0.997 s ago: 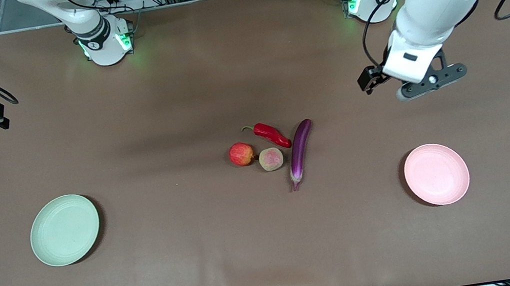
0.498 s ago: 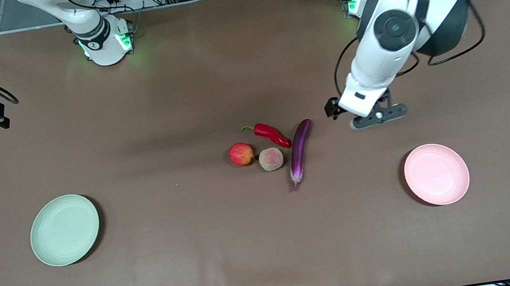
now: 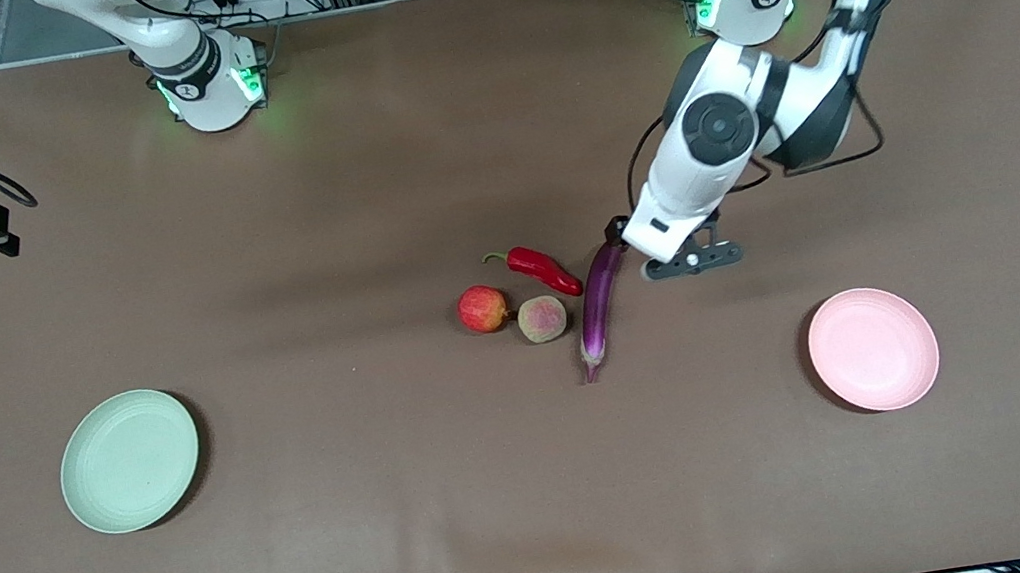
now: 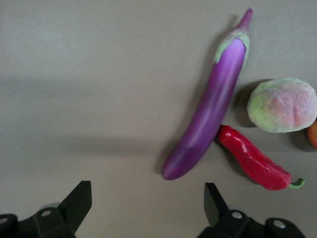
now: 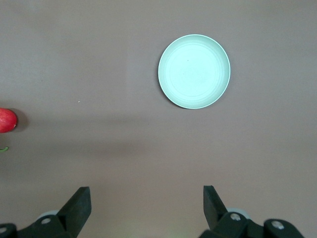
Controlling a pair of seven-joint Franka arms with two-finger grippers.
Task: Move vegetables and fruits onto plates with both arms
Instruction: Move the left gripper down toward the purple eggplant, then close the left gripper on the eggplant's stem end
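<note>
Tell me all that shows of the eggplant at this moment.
The eggplant is long, slim, slightly curved, glossy purple with a pale green cap and short stem. It lies flat on the brown table, stem end nearer the front camera. The red chili pepper touches its side; the peach sits beside it. The open left gripper hangs by its blunt end, not gripping it.

Brown table (image 3: 355,198), eggplant (image 3: 599,301), chili (image 3: 543,267), apple (image 3: 482,309), peach (image 3: 542,319), green plate (image 3: 130,461), pink plate (image 3: 872,350)

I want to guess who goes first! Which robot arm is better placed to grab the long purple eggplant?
Probably the left. The left gripper hangs open right by the long glossy purple eggplant. The right gripper, also open, waits high over the table's edge.
</note>
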